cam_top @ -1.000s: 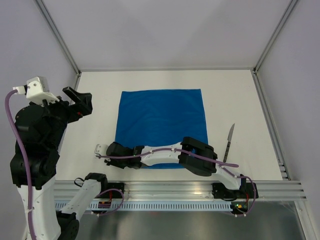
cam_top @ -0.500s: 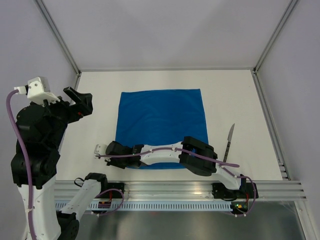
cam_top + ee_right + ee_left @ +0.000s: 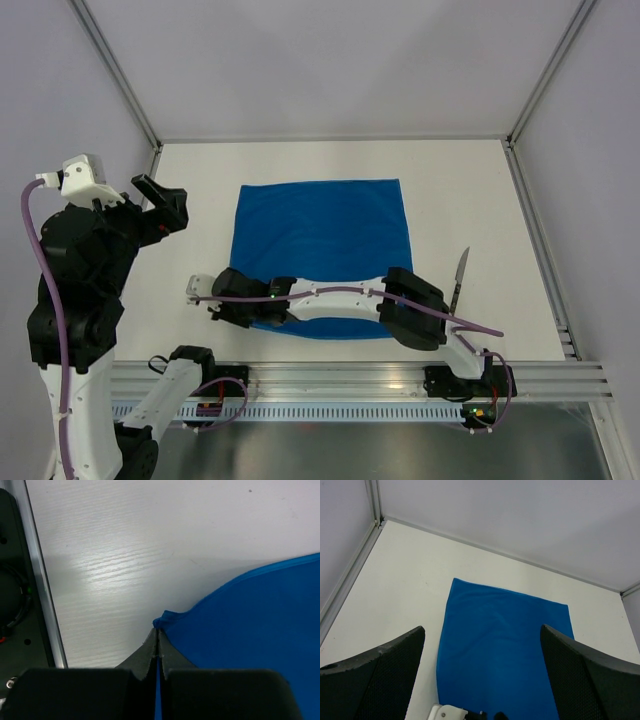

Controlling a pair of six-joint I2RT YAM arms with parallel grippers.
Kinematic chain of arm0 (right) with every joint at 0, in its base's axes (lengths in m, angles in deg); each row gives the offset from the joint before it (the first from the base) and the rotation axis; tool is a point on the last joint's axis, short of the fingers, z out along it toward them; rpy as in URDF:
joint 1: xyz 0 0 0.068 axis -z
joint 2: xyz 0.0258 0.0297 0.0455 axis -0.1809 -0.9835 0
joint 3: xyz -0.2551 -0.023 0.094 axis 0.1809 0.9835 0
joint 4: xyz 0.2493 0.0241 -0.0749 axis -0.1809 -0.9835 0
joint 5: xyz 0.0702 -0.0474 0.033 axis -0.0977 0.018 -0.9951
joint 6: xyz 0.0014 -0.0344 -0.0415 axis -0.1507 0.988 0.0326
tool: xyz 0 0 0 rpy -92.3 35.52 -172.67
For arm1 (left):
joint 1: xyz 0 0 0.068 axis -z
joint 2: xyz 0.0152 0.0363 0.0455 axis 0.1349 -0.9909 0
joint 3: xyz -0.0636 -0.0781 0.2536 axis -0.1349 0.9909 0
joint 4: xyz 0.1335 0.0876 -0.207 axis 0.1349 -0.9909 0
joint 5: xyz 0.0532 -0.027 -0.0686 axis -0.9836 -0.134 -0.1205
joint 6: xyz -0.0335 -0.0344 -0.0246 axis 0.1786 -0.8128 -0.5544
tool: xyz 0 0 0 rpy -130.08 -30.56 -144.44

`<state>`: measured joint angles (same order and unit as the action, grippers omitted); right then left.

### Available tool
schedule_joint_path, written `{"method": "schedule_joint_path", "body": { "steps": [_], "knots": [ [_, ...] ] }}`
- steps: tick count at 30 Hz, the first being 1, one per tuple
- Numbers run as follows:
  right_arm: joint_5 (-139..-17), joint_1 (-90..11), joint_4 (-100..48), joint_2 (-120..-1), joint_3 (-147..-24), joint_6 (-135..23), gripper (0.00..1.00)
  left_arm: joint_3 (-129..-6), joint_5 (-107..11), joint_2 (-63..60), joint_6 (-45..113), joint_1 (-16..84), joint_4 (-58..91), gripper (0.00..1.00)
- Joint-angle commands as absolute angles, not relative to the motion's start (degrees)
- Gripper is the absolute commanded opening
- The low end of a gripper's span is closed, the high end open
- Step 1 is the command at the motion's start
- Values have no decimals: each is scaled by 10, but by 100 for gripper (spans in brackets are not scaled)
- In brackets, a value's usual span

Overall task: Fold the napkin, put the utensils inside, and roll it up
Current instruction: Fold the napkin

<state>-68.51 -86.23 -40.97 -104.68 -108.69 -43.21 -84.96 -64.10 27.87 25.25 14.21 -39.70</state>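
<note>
The bright-blue napkin (image 3: 320, 235) lies flat in the middle of the table, also seen in the left wrist view (image 3: 505, 645). My right arm reaches across its near edge to the left, and my right gripper (image 3: 235, 312) is shut on the napkin's near left corner. In the right wrist view the closed fingertips (image 3: 157, 631) pinch a small bunched tip of blue cloth (image 3: 250, 630). The knife (image 3: 458, 283) lies on the table to the right of the napkin, blade pointing away. My left gripper (image 3: 165, 205) hangs open high at the left, holding nothing (image 3: 482, 680).
A metal rail (image 3: 350, 378) runs along the near edge by the arm bases. A raised frame borders the table's far side (image 3: 330, 138) and both flanks. Bare white tabletop (image 3: 125, 555) lies left of the pinched corner.
My right gripper has closed onto the napkin's near left corner. The right arm's elbow has shifted a little to the right. The left arm has barely moved.
</note>
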Motion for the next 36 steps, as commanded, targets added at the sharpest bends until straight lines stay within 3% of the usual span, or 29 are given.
{"method": "schedule_joint_path", "body": {
  "steps": [1, 18, 36],
  "knots": [
    [-683, -839, -439, -999, -1108, -428, 0, -843, -641, 284, 267, 141, -380, 100],
    [-706, -650, -441, -909, -1016, -404, 1, -785, -610, 291, 271, 141, -336, 100],
    [-690, -507, -397, -930, -976, -386, 1, -755, -576, 284, 266, 141, -312, 100]
  ]
}}
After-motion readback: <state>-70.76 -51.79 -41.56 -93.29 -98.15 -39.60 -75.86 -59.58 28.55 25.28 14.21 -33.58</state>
